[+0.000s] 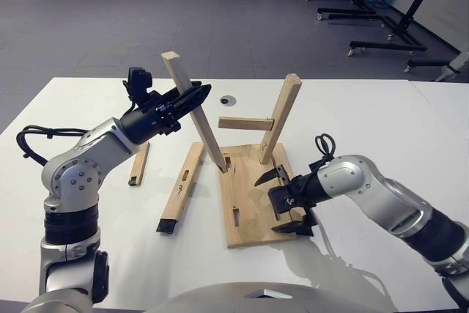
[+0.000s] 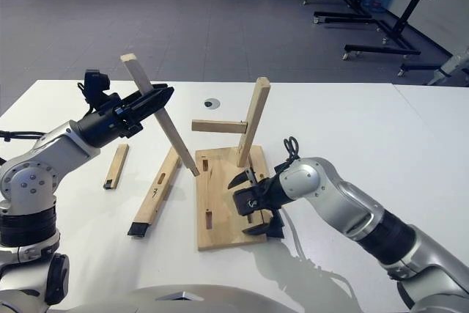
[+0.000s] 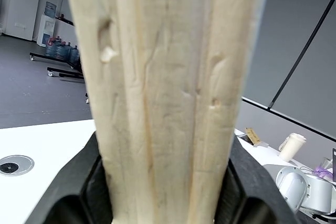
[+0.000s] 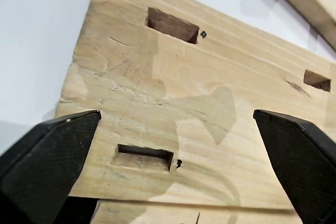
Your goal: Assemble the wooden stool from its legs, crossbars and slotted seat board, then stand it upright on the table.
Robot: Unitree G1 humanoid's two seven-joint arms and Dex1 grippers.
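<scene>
One tilted leg (image 1: 210, 143), pinched by left gripper (image 1: 201, 94), hovers just above the seat board (image 1: 245, 236); right gripper (image 1: 279, 203) spread over it.

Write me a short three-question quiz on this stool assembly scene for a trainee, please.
1. True or false: the left gripper is shut on a tilted leg.
2. The open right gripper is positioned over: A) the seat board; B) a cable hole; C) a toolbox.
3. How many wooden pieces lie flat on the table, left of the board?
Key: 1 true; 2 A; 3 two, a slotted leg and a short crossbar.
</scene>
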